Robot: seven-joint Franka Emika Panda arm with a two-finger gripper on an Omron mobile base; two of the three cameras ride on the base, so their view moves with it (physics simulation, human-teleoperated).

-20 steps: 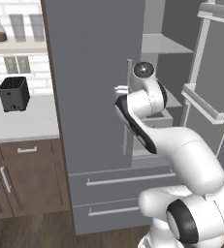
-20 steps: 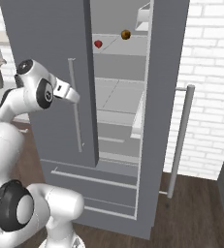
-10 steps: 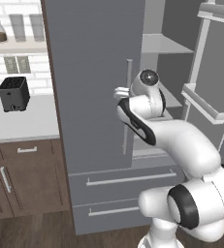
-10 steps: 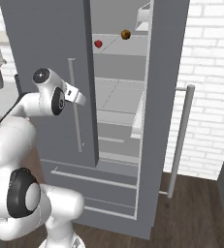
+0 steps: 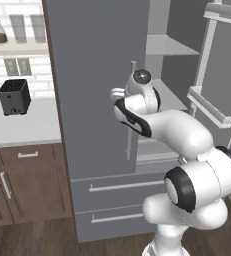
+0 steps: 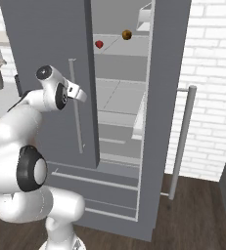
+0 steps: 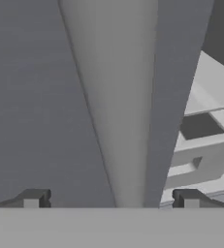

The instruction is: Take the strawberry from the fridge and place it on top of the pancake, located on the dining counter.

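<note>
Fridge (image 6: 46, 44) half open: left door closed, right door swung wide. Handle (image 7: 120, 121) sits between spread fingertips (image 7: 33, 198) of released hand (image 7: 111, 199); risks slipping off if clenched off-centre. Strawberry (image 6: 99, 44) up on top shelf, beside orange-brown fruit (image 6: 126, 34); easily mistaken.

Left base view: behind my arm, left side, facing fridge (image 5: 102, 100) front. Right base view: from right, into open compartment; both share door handle (image 6: 76, 105). Hand view: very close, probably that handle (image 7: 118, 97).
</note>
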